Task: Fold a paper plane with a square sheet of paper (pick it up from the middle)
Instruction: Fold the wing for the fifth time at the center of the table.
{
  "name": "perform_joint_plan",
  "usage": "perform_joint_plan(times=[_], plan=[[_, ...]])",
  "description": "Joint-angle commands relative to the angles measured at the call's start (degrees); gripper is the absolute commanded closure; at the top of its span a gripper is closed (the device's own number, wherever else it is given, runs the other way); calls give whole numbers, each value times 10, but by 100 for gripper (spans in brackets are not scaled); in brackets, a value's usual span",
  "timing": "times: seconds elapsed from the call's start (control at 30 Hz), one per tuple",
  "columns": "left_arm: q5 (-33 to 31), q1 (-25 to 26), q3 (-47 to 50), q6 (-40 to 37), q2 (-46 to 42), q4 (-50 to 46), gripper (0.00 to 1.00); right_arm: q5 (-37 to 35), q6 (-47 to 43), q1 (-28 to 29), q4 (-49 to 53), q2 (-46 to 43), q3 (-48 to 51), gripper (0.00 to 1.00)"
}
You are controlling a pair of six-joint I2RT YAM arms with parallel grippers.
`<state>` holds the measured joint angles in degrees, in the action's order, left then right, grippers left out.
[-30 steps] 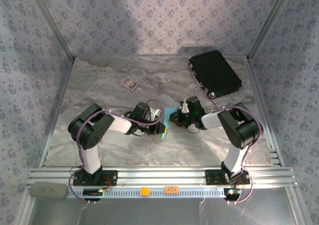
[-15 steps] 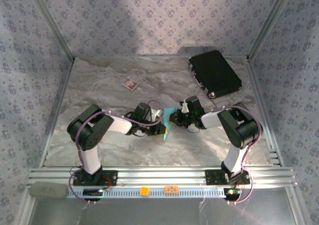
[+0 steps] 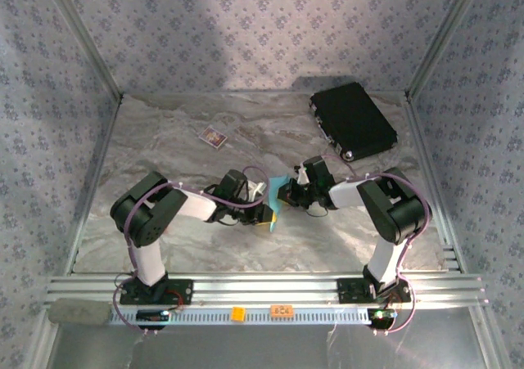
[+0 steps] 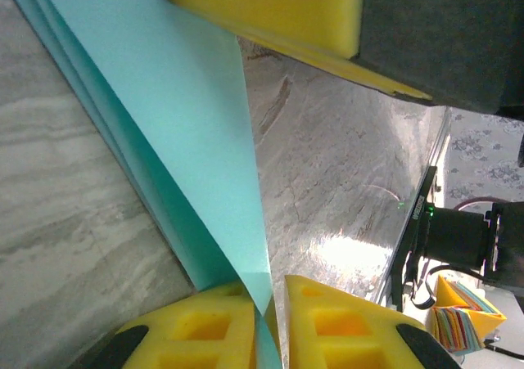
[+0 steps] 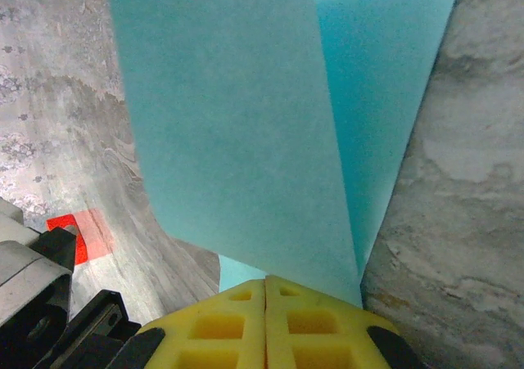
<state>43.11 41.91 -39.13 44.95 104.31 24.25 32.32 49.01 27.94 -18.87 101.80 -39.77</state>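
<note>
The light-blue square sheet of paper [image 3: 277,199] is folded into long layered flaps and stands on edge in mid-table between the two grippers. My left gripper [image 3: 265,210] meets it from the left. In the left wrist view the jaws [image 4: 277,303] are nearly together, with the pointed end of the paper [image 4: 188,123] running between them. My right gripper [image 3: 287,194] meets it from the right. Its fingers [image 5: 266,285] are pressed together at the base of a broad flap of the paper [image 5: 237,123]. The right gripper's yellow fingers [image 4: 270,9] show at the top of the left wrist view, against the paper.
A black rectangular case [image 3: 354,122] lies at the back right of the marble table [image 3: 164,140]. A small dark card with a pale border [image 3: 214,137] lies at the back left. An aluminium rail [image 3: 262,291] runs along the near edge, and patterned walls enclose the table.
The left gripper has edged slightly right and closer to the paper's lower end. The paper and the right gripper stay in place.
</note>
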Motion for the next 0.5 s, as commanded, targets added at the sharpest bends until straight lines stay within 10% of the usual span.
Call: perform_joint_plan(times=[0.0, 0.2, 0.47], plan=[[23, 5, 13, 5, -18, -14, 85, -58, -19, 7, 65, 34, 2, 91], [24, 8, 16, -10, -25, -44, 100, -64, -23, 13, 80, 33, -4, 91], [-2, 10, 40, -3, -81, -50, 73, -68, -22, 16, 81, 33, -4, 92]])
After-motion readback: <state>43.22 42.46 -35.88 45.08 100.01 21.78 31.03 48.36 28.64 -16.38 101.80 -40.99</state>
